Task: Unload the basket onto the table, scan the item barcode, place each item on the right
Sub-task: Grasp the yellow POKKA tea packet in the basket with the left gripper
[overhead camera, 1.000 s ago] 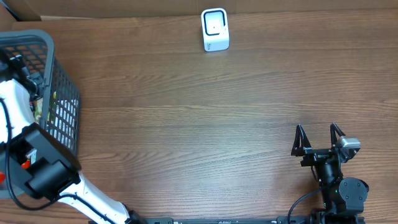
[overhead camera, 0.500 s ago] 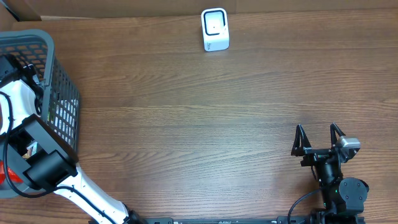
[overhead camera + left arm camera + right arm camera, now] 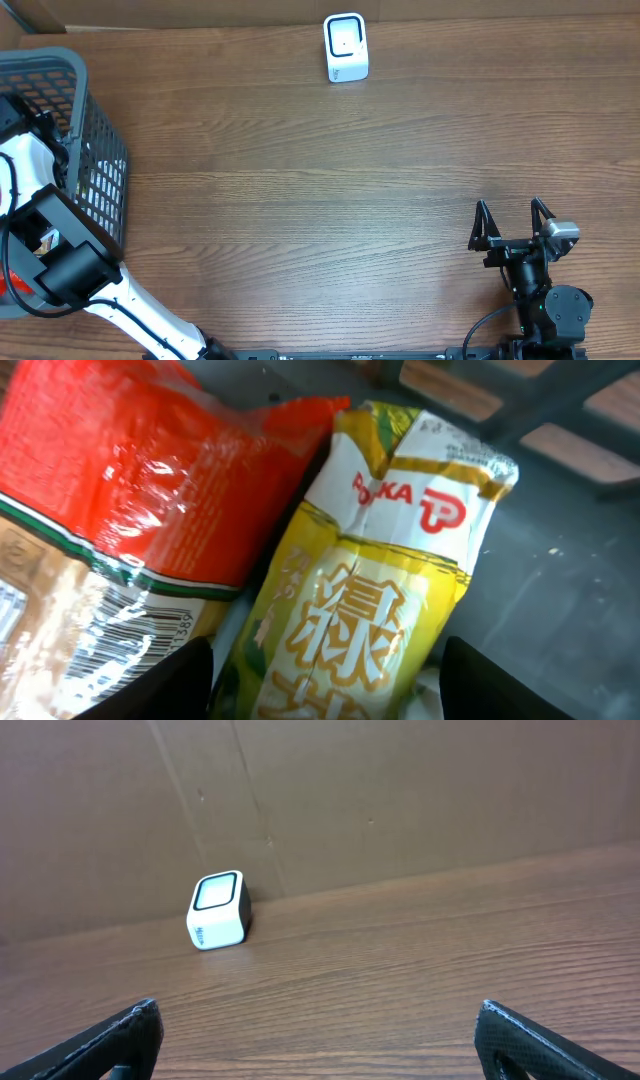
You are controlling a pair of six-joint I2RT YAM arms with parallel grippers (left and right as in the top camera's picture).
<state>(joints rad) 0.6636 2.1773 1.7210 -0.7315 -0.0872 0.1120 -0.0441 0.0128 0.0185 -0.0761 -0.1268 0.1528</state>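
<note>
table [image 3: 300, 200]: brown wood grain | backdrop [image 3: 400, 790]: brown cardboard wall

1. Wide bare bench [image 3: 330, 200] runs from the basket [image 3: 100, 170] to the right pincer [image 3: 513, 222].
2. The scanner [image 3: 346, 47] stands alone at the far edge, open in front and on both sides.
3. Inside the basket it's tight: the red packet [image 3: 130, 490] presses against the yellow packet [image 3: 370, 610], with the basket wall close beyond.
</note>
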